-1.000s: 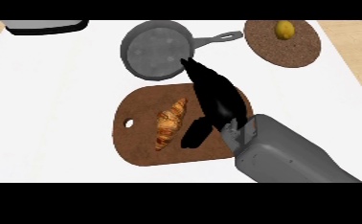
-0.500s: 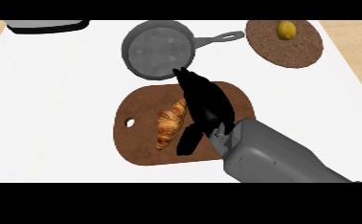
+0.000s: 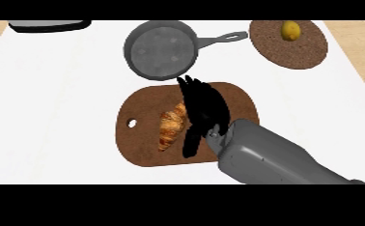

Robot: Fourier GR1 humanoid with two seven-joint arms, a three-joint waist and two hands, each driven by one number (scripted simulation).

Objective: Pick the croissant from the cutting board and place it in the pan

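Note:
A golden croissant [image 3: 170, 127] lies crosswise on the brown oval cutting board [image 3: 139, 119] in the lower middle of the head view. My right hand [image 3: 205, 106] is over the board, right against the croissant's right side and covering part of it. Its fingers stretch straight toward the pan and its thumb points down toward the board's near edge, so the hand is open. The grey pan [image 3: 160, 50] stands just beyond the board, its handle pointing right. My left hand does not show.
A round brown plate [image 3: 288, 51] with a small yellow fruit [image 3: 290, 30] sits at the back right. A dark flat object [image 3: 50, 24] lies at the back left edge. White counter spreads to the left of the board.
My right hand has slid left across the board, from beside the croissant to right against it. The croissant has not moved.

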